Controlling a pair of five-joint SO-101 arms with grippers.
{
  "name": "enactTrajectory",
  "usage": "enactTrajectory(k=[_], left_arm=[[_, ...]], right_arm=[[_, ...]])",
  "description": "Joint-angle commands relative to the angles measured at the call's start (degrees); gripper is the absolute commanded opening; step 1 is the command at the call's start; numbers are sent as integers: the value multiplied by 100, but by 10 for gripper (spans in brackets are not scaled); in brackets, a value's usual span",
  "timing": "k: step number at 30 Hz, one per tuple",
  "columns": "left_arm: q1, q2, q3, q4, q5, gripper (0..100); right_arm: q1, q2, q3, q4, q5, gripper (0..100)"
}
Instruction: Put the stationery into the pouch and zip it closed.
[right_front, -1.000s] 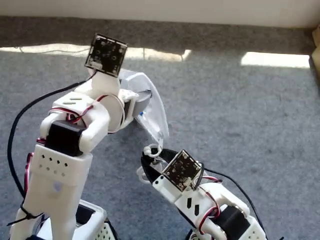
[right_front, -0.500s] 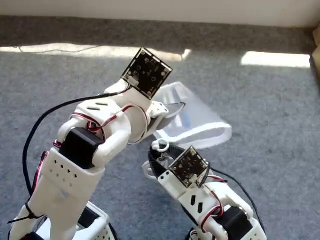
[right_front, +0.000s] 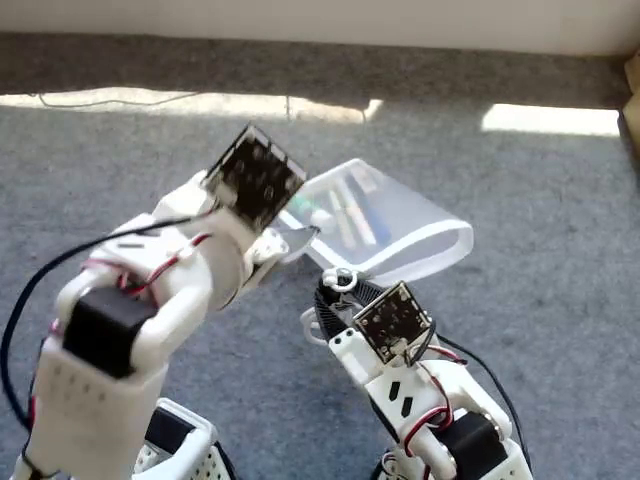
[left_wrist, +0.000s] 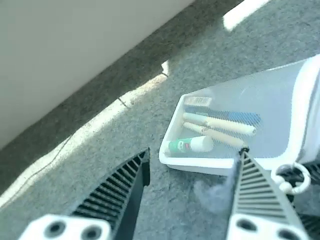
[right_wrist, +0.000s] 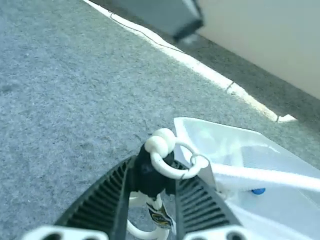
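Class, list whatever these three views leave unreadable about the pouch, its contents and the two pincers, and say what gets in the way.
1. How far the zip is closed: the pouch corner sits behind the left arm and right pincer, high view.
2. Stationery count and kinds: blurred through the pouch wall, left wrist view.
3. Dark thing under the zip pull: squeezed inside the right pincer, right wrist view.

High view downward, both wrist views near pouch (right_front: 410, 215)
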Motion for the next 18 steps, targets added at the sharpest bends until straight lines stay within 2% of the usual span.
enactTrajectory(k=[1, 4, 10, 15, 18], left_arm=[[-57, -646, 48, 264, -255, 266], [-57, -945, 778, 176, -422, 266], [154, -1516, 2246, -607, -431, 269], [690, -1947, 2914, -747, -440, 270], [778, -2123, 3266, -1020, -440, 270]], right_arm=[[127, -22, -119, 198, 53, 4], [127, -13, -435, 435, 53, 4], [127, -4, -1297, 1270, 53, 4], [119, 4, -1552, 1481, 62, 4], [127, 4, -1569, 1499, 62, 4]])
